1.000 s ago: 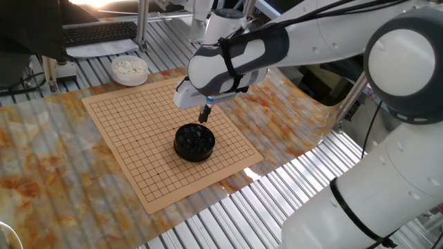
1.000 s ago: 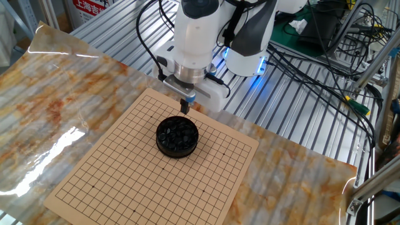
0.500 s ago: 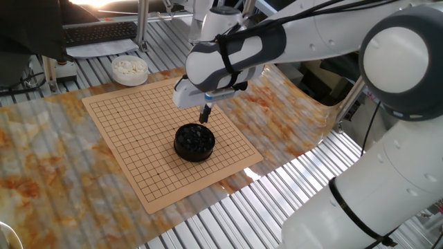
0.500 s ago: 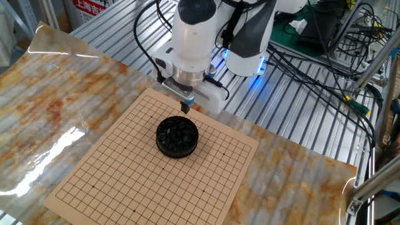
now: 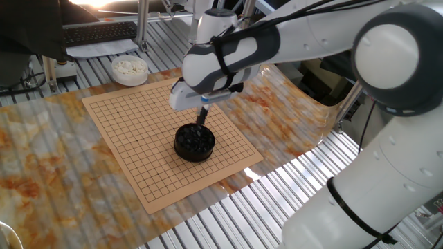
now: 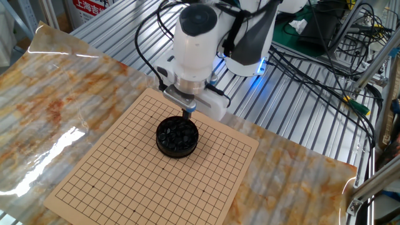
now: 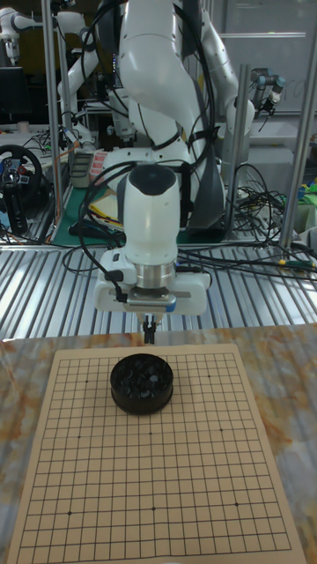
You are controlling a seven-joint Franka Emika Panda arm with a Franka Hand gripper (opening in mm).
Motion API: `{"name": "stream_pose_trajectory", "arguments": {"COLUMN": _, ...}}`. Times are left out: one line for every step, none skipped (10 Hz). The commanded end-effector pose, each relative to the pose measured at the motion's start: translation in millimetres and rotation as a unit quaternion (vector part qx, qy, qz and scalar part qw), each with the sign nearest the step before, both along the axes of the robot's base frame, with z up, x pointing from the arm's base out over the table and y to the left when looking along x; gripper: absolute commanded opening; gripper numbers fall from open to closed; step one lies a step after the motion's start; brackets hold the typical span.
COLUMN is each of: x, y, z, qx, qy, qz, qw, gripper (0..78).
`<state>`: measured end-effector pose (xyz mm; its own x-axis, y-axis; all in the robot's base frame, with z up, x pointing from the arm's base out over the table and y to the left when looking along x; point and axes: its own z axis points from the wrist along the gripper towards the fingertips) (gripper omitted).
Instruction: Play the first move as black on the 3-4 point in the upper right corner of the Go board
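Black stones [image 6: 177, 134] lie heaped in the black bowl [image 7: 141, 386] on the Go board [image 6: 125, 181], directly beneath the gripper [image 6: 186, 113]. Fingers appear narrow; contents cannot be told. Descend vertically, pinch one stone only.

I see a tan Go board [image 6: 156, 181] ruled with thin black lines, a glossy black bowl [image 6: 177, 136], a white arm [image 5: 291, 34], a white bowl [image 5: 129, 70], and marbled orange-and-cream sheeting [image 6: 56, 94].

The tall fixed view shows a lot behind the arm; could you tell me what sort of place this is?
Probably a robotics lab: a second robot arm at the back, loose cables, a metal-slat bench and a Go board as a test setup.
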<state>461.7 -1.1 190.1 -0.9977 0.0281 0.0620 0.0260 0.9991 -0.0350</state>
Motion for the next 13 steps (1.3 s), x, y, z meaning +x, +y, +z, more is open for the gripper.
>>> {"name": "stream_pose_trajectory", "arguments": {"x": 5.8, "y": 1.5, "z": -6.6, "qx": 0.000, "qy": -0.004, "qz": 0.001, "qw": 1.0000, "gripper": 0.0}}
{"name": "stream_pose_trajectory", "arguments": {"x": 8.7, "y": 2.9, "z": -11.9, "qx": 0.000, "qy": -0.008, "qz": 0.000, "qw": 1.0000, "gripper": 0.0}}
{"name": "stream_pose_trajectory", "arguments": {"x": 11.0, "y": 3.8, "z": -16.1, "qx": -0.001, "qy": -0.013, "qz": -0.001, "qw": 0.9999, "gripper": 0.0}}
{"name": "stream_pose_trajectory", "arguments": {"x": 15.4, "y": 4.6, "z": -24.3, "qx": -0.001, "qy": -0.021, "qz": -0.001, "qw": 0.9998, "gripper": 0.0}}
{"name": "stream_pose_trajectory", "arguments": {"x": 17.0, "y": 4.3, "z": -27.0, "qx": -0.001, "qy": -0.024, "qz": 0.000, "qw": 0.9997, "gripper": 0.0}}
{"name": "stream_pose_trajectory", "arguments": {"x": 20.3, "y": 2.3, "z": -32.1, "qx": 0.000, "qy": -0.029, "qz": 0.000, "qw": 0.9996, "gripper": 0.0}}
{"name": "stream_pose_trajectory", "arguments": {"x": 24.4, "y": -1.0, "z": -38.3, "qx": 0.001, "qy": -0.029, "qz": 0.006, "qw": 0.9995, "gripper": 0.0}}
{"name": "stream_pose_trajectory", "arguments": {"x": 28.0, "y": -6.1, "z": -42.9, "qx": 0.005, "qy": -0.026, "qz": 0.016, "qw": 0.9995, "gripper": 0.0}}
{"name": "stream_pose_trajectory", "arguments": {"x": 29.8, "y": -9.3, "z": -44.8, "qx": 0.011, "qy": -0.024, "qz": 0.019, "qw": 0.9995, "gripper": 0.0}}
{"name": "stream_pose_trajectory", "arguments": {"x": 31.7, "y": -12.9, "z": -47.1, "qx": 0.016, "qy": -0.025, "qz": 0.022, "qw": 0.9993, "gripper": 0.0}}
{"name": "stream_pose_trajectory", "arguments": {"x": 31.7, "y": -12.7, "z": -47.1, "qx": 0.016, "qy": -0.025, "qz": 0.020, "qw": 0.9993, "gripper": 0.0}}
{"name": "stream_pose_trajectory", "arguments": {"x": 31.9, "y": -12.3, "z": -47.9, "qx": 0.020, "qy": -0.026, "qz": 0.016, "qw": 0.9993, "gripper": 0.0}}
{"name": "stream_pose_trajectory", "arguments": {"x": 32.1, "y": -12.1, "z": -48.5, "qx": 0.021, "qy": -0.026, "qz": 0.016, "qw": 0.9993, "gripper": 0.0}}
